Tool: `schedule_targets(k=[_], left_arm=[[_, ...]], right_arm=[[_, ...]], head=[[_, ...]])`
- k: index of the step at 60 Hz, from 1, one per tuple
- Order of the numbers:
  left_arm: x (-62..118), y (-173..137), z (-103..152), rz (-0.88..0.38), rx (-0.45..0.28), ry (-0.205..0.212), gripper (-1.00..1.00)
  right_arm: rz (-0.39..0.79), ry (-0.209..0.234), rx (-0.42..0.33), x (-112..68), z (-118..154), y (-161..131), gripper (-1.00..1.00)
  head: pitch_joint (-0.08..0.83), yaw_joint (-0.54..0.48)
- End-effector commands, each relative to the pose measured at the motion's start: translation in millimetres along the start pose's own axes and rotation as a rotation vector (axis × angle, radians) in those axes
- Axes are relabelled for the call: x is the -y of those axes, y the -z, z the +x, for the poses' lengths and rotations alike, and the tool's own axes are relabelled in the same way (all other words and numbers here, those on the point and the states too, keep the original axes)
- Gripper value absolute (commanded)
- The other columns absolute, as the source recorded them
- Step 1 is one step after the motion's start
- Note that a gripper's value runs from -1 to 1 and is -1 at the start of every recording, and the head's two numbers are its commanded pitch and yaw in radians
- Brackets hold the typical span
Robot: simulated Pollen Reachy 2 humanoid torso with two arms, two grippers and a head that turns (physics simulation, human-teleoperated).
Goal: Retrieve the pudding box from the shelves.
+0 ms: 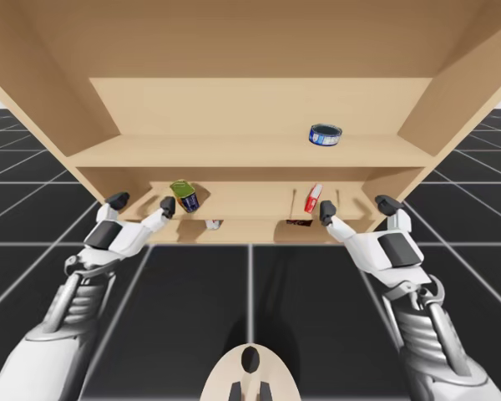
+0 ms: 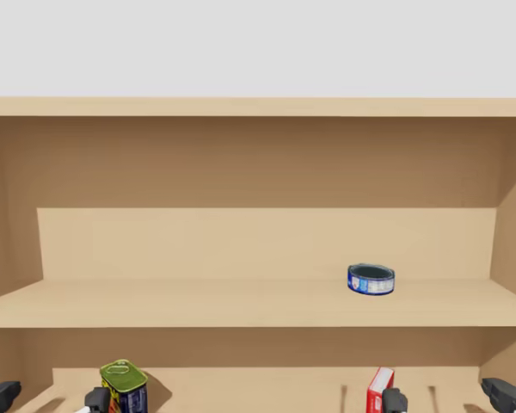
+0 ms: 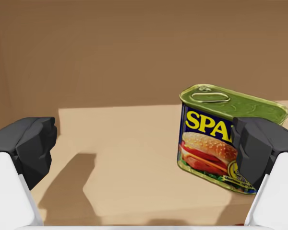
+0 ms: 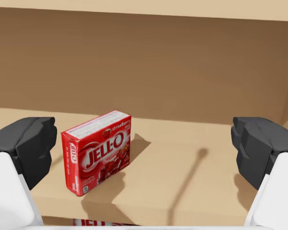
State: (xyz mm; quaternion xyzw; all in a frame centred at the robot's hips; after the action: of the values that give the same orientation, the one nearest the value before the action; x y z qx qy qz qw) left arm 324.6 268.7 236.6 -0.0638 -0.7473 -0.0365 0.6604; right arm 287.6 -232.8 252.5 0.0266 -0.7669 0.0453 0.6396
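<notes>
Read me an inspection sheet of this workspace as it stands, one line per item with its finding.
Surface: wooden shelf unit; things stand on three of its boards.
Job's things: red box, upright on the middle board, untouched.
Clutter: green-topped can, upright on the same board, apart from the red box; blue round can on the board above.
Pincers: left pincer open, green-topped can ahead by one finger; right pincer open, red box ahead, nearer one finger than the other.
Cables: nothing seen.
Surroundings: dark gridded floor around the shelf unit.
</notes>
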Motion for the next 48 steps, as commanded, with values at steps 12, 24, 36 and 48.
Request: schedule_targets(k=[12,24,36,48], left_arm=[[3.6,-2.3,-3.5,0.01,0.009,0.036,-1.0],[3.1,-7.9,2.0,0.011,0.042,0.04,-1.0],[4.6,-12.2,5.7,0.001,0.064,0.036,-1.0],[6.1,-16.0,9.3,-0.006,0.081,0.044,-1.0]], right_arm=[[-0.009,0.032,-0.003,0.4,3.2,-2.5,-1.0],[-0.016,0.033,0.005,-0.5,4.6,-4.4,-1.0],[-0.019,0.026,0.005,-0.6,5.3,-4.9,-1.0],[-0.019,0.017,0.005,-2.2,5.7,-5.4,-1.0]], head=[[0.052,-0.01],[0.199,-0.03],[0.342,-0.04],[0.458,-0.11]])
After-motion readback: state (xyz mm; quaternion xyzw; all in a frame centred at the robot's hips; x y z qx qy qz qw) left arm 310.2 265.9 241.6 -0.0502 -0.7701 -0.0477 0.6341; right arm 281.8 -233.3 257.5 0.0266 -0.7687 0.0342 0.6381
